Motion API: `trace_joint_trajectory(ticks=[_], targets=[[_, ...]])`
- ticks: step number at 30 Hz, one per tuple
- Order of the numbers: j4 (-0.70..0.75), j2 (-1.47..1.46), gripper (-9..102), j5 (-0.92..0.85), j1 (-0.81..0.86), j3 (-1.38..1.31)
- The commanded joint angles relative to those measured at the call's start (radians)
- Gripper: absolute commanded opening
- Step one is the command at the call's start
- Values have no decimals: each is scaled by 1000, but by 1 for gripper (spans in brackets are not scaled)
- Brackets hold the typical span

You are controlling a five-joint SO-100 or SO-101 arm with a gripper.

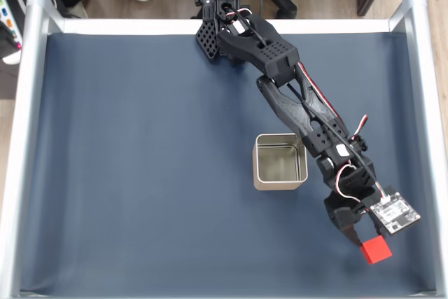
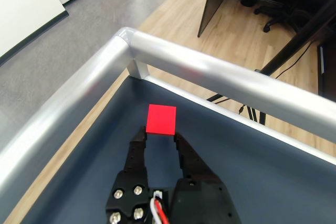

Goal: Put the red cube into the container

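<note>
Red cube [image 2: 161, 119] is held just above the mat, clamped between my gripper's [image 2: 160, 136] fingertips, on the gripper's far side from the container [image 1: 280, 162]

Arm outstretched, hand [image 2: 160, 136] low, fingers closed on the cube.

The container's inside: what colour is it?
Pale, shiny silver, like its walls. The container shows best in the fixed view, standing open on the dark blue mat.
</note>
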Motion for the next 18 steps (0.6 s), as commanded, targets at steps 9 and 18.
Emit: trace_joint_trajectory(ticks=[9,18], targets=[[137,526,0,12,52,370],[137,936,0,28,133,772]])
